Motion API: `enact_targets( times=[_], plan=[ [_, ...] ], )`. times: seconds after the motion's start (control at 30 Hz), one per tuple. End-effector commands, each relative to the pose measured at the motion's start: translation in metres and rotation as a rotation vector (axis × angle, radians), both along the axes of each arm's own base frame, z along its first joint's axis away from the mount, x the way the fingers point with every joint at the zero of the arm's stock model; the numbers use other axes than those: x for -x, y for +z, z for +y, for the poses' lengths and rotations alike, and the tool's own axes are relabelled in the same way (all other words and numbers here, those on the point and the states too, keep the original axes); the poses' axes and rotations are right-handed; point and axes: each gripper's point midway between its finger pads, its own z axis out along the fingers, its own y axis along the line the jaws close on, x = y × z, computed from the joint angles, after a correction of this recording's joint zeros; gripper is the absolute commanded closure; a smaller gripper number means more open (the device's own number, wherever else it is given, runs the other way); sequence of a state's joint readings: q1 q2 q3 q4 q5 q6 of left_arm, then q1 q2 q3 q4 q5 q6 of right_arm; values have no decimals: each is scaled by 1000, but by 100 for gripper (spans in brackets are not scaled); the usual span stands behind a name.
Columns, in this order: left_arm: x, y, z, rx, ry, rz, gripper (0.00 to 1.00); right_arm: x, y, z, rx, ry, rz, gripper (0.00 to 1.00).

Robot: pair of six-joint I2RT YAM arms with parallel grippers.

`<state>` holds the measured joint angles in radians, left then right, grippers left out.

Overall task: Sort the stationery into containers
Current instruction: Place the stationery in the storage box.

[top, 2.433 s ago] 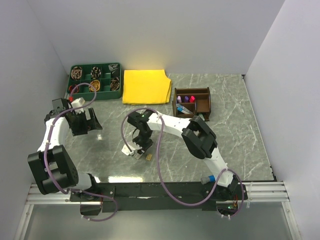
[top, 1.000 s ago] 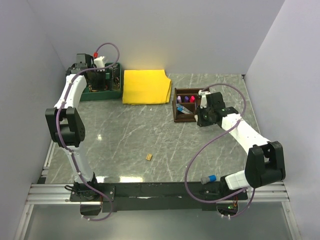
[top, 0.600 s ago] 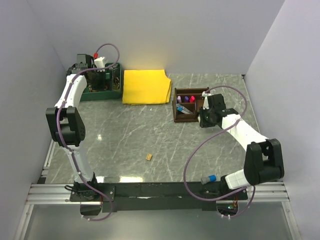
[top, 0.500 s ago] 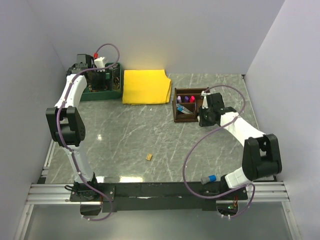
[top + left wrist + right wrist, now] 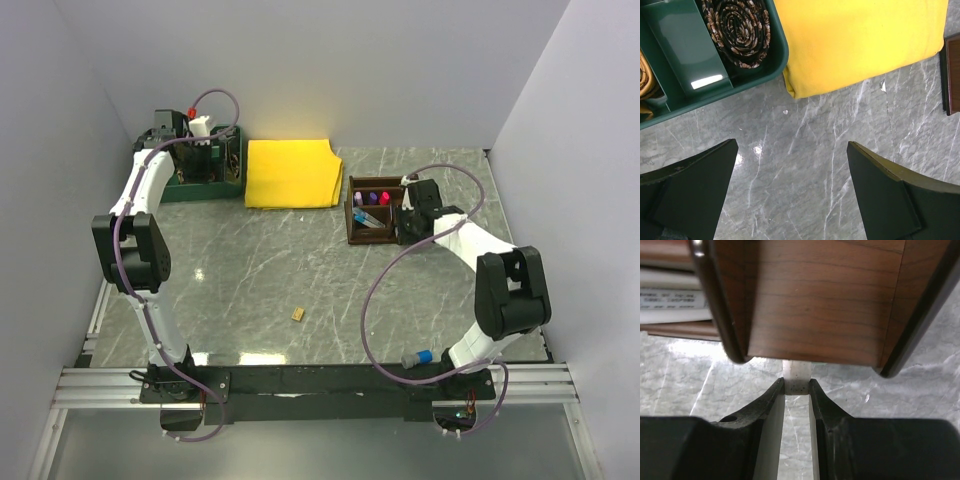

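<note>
While the right arm (image 5: 468,241) stretched forward, the right gripper (image 5: 797,385) pinched a tiny speckled white eraser (image 5: 797,375), smooth brown wooden organiser (image 5: 825,305) just ahead of it; left gripper (image 5: 791,146) gaped wide.

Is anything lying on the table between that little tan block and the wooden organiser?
Nothing visible: only bare marble table lies between the tan block and the wooden organiser. The right claw, shut on a white block, sits at the organiser's right side, off that path.
</note>
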<state>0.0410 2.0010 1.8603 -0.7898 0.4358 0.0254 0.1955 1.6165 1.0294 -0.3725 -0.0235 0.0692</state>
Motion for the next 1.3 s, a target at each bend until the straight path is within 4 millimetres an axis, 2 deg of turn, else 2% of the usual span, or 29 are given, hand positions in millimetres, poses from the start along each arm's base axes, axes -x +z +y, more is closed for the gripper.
enact_targets(
  times=[0.0,0.2,0.5,0.73,1.03,1.13,1.27],
  plan=[
    [-3,4,-1,-2,-4,-25,1,-28,19,-1,-16,-46,-82,100],
    [-5,3,-2,4,-4,-20,1,-35,20,3,-42,-75,-95,100],
    [-1,-2,-2,6,-5,-8,1,-36,11,7,-22,-99,-92,100],
    [-1,-2,-2,4,-5,-8,1,-39,11,13,-19,-91,-100,100],
    [0,-4,-3,10,-7,-2,1,-42,10,13,12,-83,-112,96],
    [1,-4,-4,12,-11,0,1,-43,10,13,17,-81,-116,92],
    [1,-5,-4,15,-8,4,1,-44,11,15,23,-73,-121,69]
  ],
)
